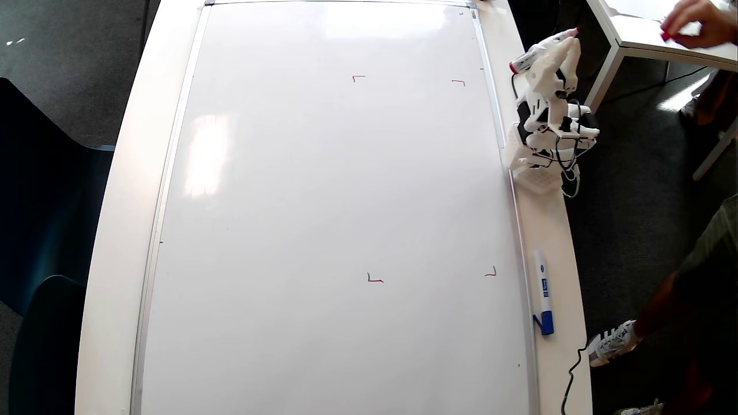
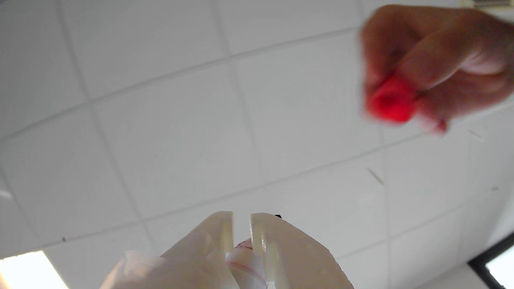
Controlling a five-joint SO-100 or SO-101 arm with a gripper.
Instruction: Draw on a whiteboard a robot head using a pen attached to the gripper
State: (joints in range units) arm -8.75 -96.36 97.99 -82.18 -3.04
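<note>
The whiteboard (image 1: 323, 190) lies flat on a white table and fills most of the overhead view. It bears four small red corner marks, and no robot head drawing shows on it. The white arm is folded up beyond the board's right edge, off the board. Its gripper (image 1: 568, 43) is shut on the pen (image 1: 524, 60), a slim white marker that sticks out on both sides. In the wrist view the gripper (image 2: 242, 218) points up at the ceiling, with the pen (image 2: 245, 257) clamped between its white fingers.
A person's hand (image 1: 700, 23) holding a small red cap (image 2: 391, 100) hovers near the gripper at the top right. A white marker with a blue cap (image 1: 543, 291) lies on the table strip right of the board. A white table leg (image 1: 605, 75) and a person's foot (image 1: 614, 343) are to the right.
</note>
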